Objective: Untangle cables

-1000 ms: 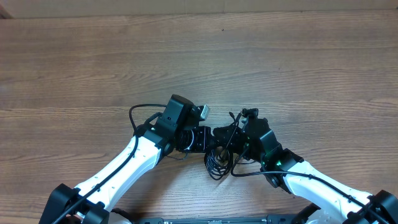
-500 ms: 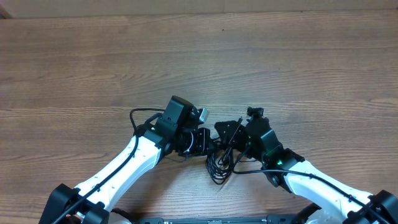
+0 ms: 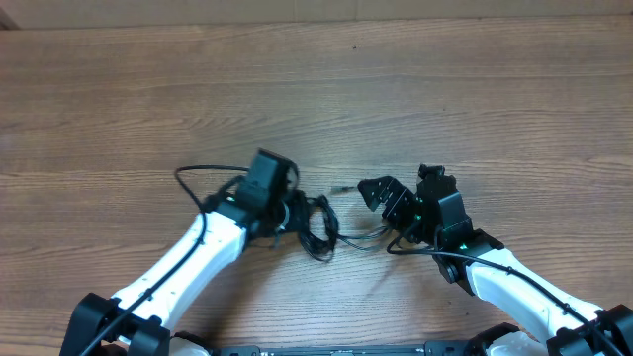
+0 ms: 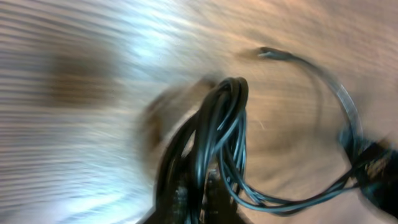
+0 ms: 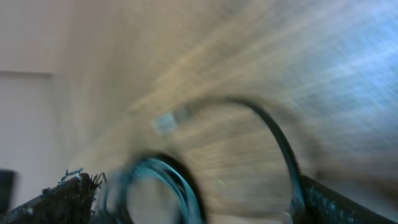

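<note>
Wooden table [image 3: 475,89], plain brown grain. Entries ran from its near edge outward.

1. Cables [image 3: 318,229]: thin black cords bunched in one small coil, a little in from the near edge and left of the middle. The left wrist view was blurred, but it showed the bunch [image 4: 214,124] rising from between that arm's fingers.
2. Left gripper [image 3: 300,213]: touching the coil's left side. The fingers were judged closed on the bunch, though the blur kept this from being crisply seen.
3. Loose strand [image 3: 364,242]: one cord left the coil's lower right and ran toward the right arm, its long axis roughly parallel to the near edge. Whether it touched the wood could not be told.
4. Right gripper [image 3: 391,198]: just beyond the strand's right end and apart from the coil, its fingers spread wide and holding nothing. The smeared right wrist view showed the fingers [image 5: 62,196] far apart, with a cord arcing across the gap.
5. Plug tip [image 3: 342,186]: small and silver-grey, lying between the two grippers and slightly farther from the near edge than the coil.

Assessment: the strand and the plug tip lay to the left of the open right fingers, nearer that arm than any other free length. The coming move was judged to be the left arm's: open and close again on the coil, while the right gripper stayed about where it was.
</note>
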